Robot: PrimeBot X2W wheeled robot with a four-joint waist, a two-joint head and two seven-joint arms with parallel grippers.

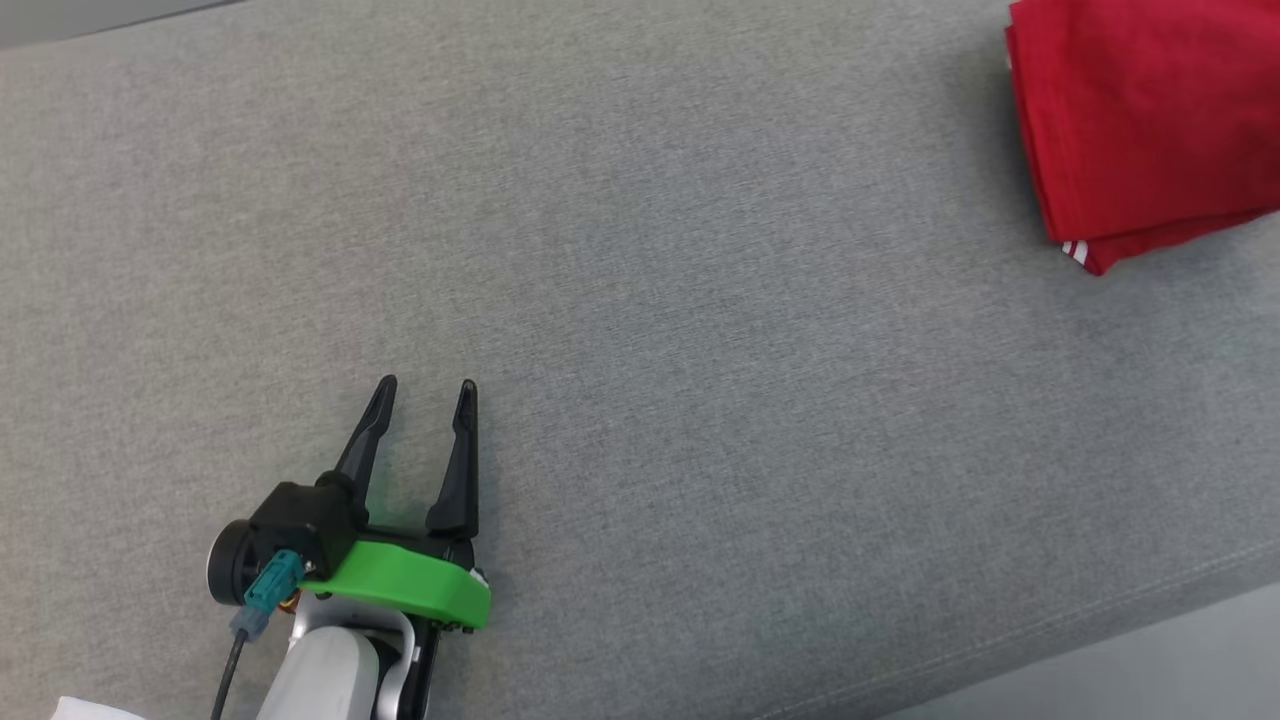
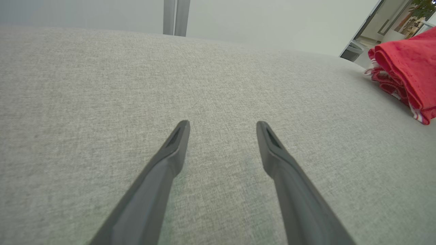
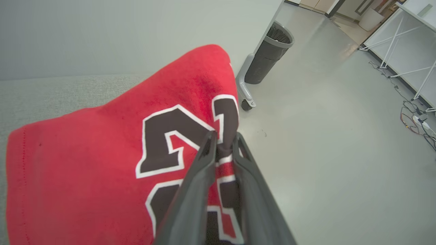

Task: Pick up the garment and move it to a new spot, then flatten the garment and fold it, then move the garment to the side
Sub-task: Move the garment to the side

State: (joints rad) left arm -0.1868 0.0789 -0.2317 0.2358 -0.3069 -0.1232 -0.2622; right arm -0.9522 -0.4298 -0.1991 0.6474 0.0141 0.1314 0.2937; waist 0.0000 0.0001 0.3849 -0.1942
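The red garment [image 1: 1140, 120] lies folded at the far right of the grey fabric surface [image 1: 640, 330]; its stacked edges with white trim face the left wrist view [image 2: 408, 75]. In the right wrist view the garment [image 3: 85, 163] shows black numerals outlined in white, and my right gripper [image 3: 224, 137] is opening at its edge, the cloth between the fingertips. My left gripper [image 1: 428, 390] rests low over the surface at the lower left, open, nothing between its fingers [image 2: 173, 149], far from the garment.
Beyond the surface's right end is a pale floor with a dark waste bin [image 3: 269, 54] beside a wheeled stand, white table legs [image 3: 402, 44] and cables [image 3: 415, 119]. A wall with a vertical post [image 2: 175, 17] stands behind the surface.
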